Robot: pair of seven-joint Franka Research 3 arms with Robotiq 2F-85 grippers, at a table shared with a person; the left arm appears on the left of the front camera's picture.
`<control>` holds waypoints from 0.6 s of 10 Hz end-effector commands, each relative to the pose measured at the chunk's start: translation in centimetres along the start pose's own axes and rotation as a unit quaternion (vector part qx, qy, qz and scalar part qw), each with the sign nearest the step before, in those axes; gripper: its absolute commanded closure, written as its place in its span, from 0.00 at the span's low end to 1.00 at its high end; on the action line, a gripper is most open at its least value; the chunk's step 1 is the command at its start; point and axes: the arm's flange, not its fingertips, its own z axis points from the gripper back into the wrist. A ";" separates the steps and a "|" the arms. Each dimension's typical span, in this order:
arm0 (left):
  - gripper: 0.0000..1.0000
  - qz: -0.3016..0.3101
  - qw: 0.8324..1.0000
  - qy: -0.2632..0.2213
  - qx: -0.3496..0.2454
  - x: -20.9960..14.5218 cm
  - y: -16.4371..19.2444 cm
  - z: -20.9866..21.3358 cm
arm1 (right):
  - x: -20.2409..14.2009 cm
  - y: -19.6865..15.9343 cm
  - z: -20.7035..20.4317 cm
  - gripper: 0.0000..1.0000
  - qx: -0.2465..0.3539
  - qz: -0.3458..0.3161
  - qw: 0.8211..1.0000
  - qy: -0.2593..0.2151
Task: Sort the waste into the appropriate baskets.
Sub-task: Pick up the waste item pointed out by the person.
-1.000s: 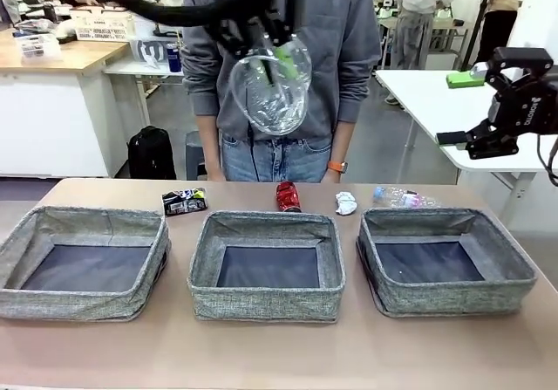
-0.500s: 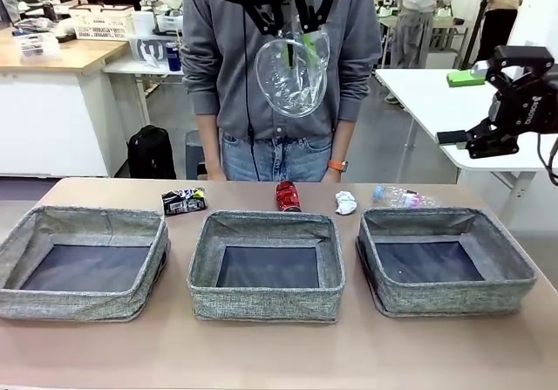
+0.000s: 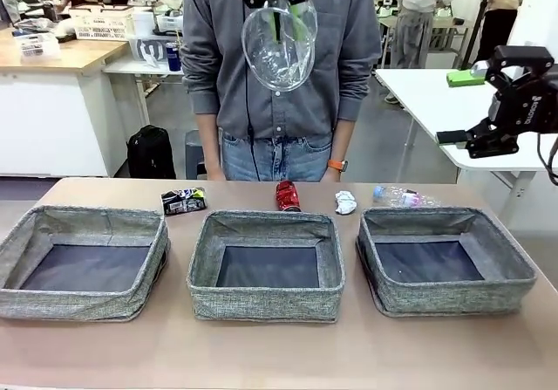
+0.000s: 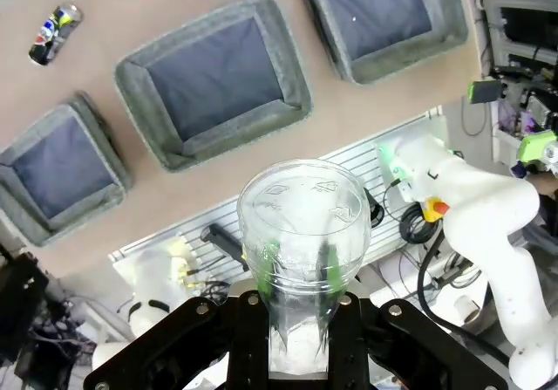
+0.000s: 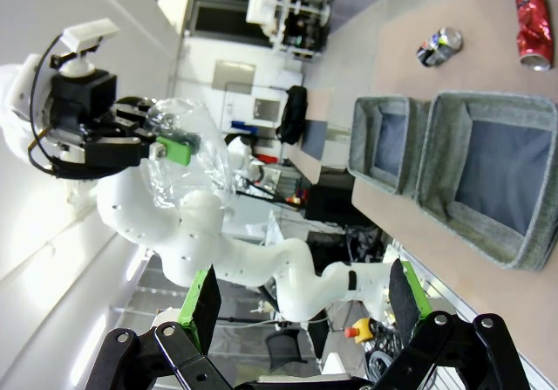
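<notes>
The left gripper (image 4: 299, 263) clenches the clear plastic cup (image 4: 301, 194) by its wall; light, thin, crushable, so gentle pressure suits. The right gripper (image 5: 301, 301) gapes empty.

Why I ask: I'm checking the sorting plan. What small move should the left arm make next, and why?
Probably lower the left gripper, shut on the clear plastic cup, toward one of the three baskets: the cup hangs high above the table, too high for a tidy drop. Which basket suits it, the pictures do not say.
</notes>
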 end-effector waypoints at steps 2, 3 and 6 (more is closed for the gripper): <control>0.78 0.000 1.000 0.000 0.000 0.0 0.0 0.0 | 0.3 0.2 -0.1 0.00 0.013 0.007 1.000 -0.005; 0.78 0.000 1.000 0.000 0.000 0.0 0.0 0.0 | 0.3 0.2 -0.1 0.00 0.013 0.007 1.000 -0.005; 0.78 0.000 1.000 0.000 0.000 0.0 0.0 0.0 | 0.3 0.2 -0.1 0.00 0.013 0.007 1.000 -0.005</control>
